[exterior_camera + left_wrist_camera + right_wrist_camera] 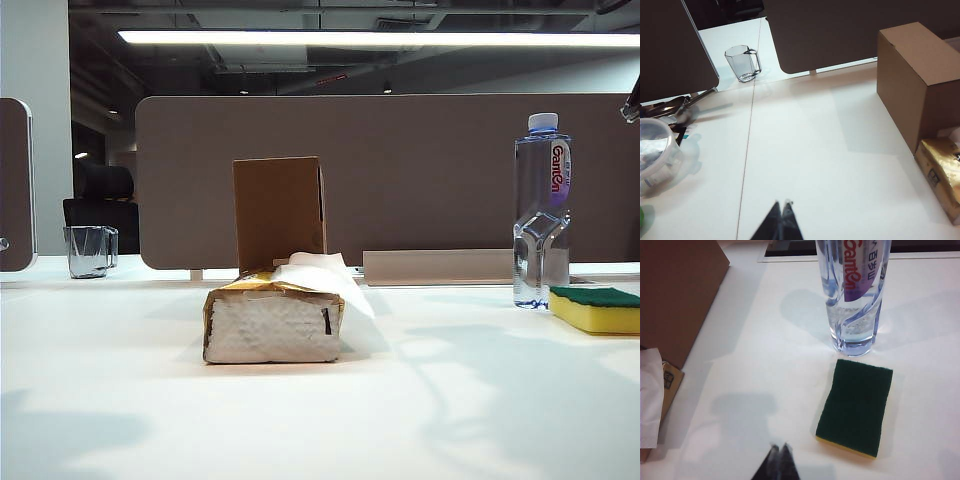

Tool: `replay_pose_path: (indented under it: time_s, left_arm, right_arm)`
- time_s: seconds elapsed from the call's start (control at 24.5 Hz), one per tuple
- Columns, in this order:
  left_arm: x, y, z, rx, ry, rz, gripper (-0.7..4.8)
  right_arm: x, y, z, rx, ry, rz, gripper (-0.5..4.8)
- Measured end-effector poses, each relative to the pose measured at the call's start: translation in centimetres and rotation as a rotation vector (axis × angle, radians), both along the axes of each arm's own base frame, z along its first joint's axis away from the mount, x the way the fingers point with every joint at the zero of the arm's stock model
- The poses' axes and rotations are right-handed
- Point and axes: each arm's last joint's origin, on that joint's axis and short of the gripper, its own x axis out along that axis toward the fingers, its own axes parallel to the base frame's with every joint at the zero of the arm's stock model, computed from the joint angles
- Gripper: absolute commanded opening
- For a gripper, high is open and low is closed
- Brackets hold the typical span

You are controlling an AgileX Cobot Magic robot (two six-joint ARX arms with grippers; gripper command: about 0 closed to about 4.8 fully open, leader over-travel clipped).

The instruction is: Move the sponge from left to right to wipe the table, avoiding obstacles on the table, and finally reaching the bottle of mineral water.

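Lying free just beside bottle of mineral water, sponge; left pincer, right pincer both closed, empty.

An open-plan office is showing here: a long white table is running up against grey-brown fabric desk dividers with rounded corners, the sort that are separating workstations. Behind the dividers a black office chair is standing in a dim aisle, and overhead a long strip light is glowing under an exposed dark ceiling with ducts and pipes. Everyday desk items are sitting about too, a clear glass mug, a brown cardboard box and a pack of tissues.
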Motion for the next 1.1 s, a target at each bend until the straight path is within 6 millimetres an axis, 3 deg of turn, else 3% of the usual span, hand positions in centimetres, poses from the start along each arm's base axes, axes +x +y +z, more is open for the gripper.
replay_pose_path:
  time_s: [0.16, 0.37, 0.49, 0.77, 1.1]
  left_arm:
    - [0.0, 0.0, -0.2, -0.006, 0.017, 0.006, -0.06]
    - [0.0, 0.0, -0.6, -0.046, 0.041, 0.016, -0.06]
    - [1.1, -0.9, -3.0, -0.069, 0.105, -0.043, -0.06]
    - [2.6, -2.0, -4.7, -0.125, 0.072, -0.128, -0.06]
    - [4.7, -3.7, -9.2, -0.173, 0.059, -0.282, -0.06]
  right_arm:
    - [-0.1, 0.0, -0.1, 0.000, -0.003, 0.000, -0.07]
    - [-2.1, 0.1, -1.4, 0.000, -0.015, 0.000, -0.06]
    - [-3.6, 0.2, -2.0, -0.002, -0.059, 0.000, -0.07]
    - [-4.1, 0.2, -2.5, -0.002, -0.076, 0.000, -0.07]
    - [-5.4, 0.4, -4.4, 0.060, -0.127, -0.029, -0.07]
